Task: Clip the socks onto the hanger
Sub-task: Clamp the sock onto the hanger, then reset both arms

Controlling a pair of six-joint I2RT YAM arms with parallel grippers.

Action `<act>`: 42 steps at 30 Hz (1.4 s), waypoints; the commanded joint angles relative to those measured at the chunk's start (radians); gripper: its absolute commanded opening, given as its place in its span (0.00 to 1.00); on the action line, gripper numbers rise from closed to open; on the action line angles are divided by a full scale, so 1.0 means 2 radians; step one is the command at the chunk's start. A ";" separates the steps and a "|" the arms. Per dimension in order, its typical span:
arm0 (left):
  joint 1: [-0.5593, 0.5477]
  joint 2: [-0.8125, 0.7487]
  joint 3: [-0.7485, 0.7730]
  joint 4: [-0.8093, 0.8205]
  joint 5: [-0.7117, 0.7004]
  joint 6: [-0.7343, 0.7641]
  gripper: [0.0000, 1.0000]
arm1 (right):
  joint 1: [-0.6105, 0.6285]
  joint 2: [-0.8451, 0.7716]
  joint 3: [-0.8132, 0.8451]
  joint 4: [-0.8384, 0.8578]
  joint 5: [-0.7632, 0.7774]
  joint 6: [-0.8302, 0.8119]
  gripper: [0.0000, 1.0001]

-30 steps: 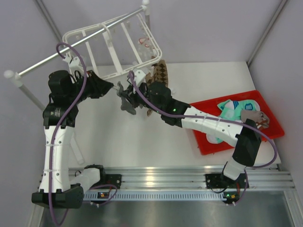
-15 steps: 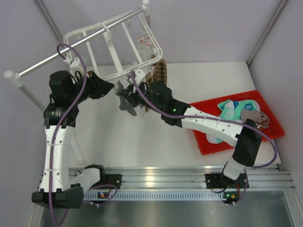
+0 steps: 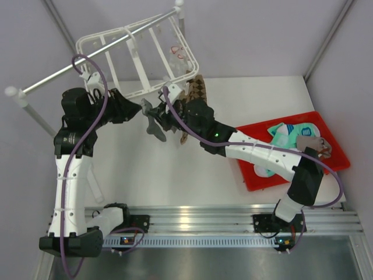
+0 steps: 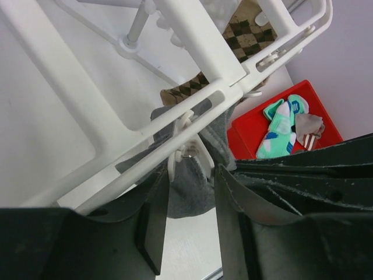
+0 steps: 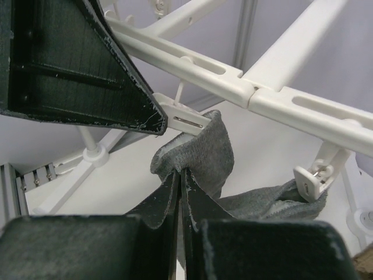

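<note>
The white hanger (image 3: 106,41) hangs from the rail at the back. A brown-and-tan checkered sock (image 3: 197,91) hangs from its near right corner and shows in the left wrist view (image 4: 245,32). My right gripper (image 3: 165,117) is shut on a plain grey sock (image 3: 155,127) and holds its folded edge (image 5: 204,153) up to a white clip (image 5: 187,120). My left gripper (image 3: 141,107) straddles that clip (image 4: 187,153), its fingertips (image 4: 158,192) pressed on the clip's two levers. A second grey sock (image 5: 274,201) hangs from another clip (image 5: 316,175).
A red tray (image 3: 330,135) at the right holds teal-and-white socks (image 3: 287,135) and a grey-brown one (image 3: 310,143). The long grey rail (image 3: 52,77) runs diagonally at the back left. Grey walls close in the table at the back and sides.
The right gripper still holds the grey sock at the hanger's edge. The hanger has shifted a little. The left gripper stays at the clip.
</note>
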 commanded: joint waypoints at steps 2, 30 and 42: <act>-0.001 0.000 0.031 -0.006 0.010 0.019 0.45 | -0.012 -0.029 0.016 0.027 -0.017 -0.004 0.00; 0.000 -0.093 0.049 -0.132 -0.041 0.174 0.98 | -0.043 -0.165 -0.065 -0.095 -0.063 -0.046 0.61; -0.001 -0.158 -0.014 -0.112 -0.111 0.220 0.98 | -0.169 -0.371 -0.223 -0.178 -0.057 -0.060 1.00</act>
